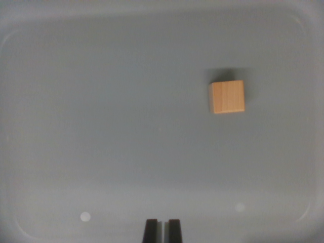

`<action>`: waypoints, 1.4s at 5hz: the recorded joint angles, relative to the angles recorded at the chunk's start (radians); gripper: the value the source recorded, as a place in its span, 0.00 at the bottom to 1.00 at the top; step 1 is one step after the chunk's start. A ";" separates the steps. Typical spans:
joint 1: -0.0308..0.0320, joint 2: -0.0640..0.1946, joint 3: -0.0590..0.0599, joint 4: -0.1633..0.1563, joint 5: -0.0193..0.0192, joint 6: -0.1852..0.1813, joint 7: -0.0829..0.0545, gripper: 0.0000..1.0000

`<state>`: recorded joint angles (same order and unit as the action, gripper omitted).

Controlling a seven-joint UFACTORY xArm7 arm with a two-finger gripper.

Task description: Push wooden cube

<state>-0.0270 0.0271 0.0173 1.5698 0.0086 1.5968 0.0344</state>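
A small light wooden cube rests on the floor of a grey tray, toward the wrist view's right and above the middle. My gripper shows at the bottom edge as two black fingertips almost touching, with only a thin gap and nothing between them. The cube lies well away from the fingertips, up and to the right of them.
The tray's raised rim with rounded corners frames the whole view. Two pale light spots lie on the tray floor near the bottom.
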 joint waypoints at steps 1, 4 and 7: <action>0.0000 0.000 0.000 0.000 0.0000 0.000 0.000 0.00; -0.0034 0.009 -0.005 -0.027 0.0000 -0.039 -0.012 0.00; -0.0056 0.015 -0.009 -0.045 0.0001 -0.065 -0.020 0.00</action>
<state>-0.0326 0.0425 0.0087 1.5244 0.0087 1.5321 0.0147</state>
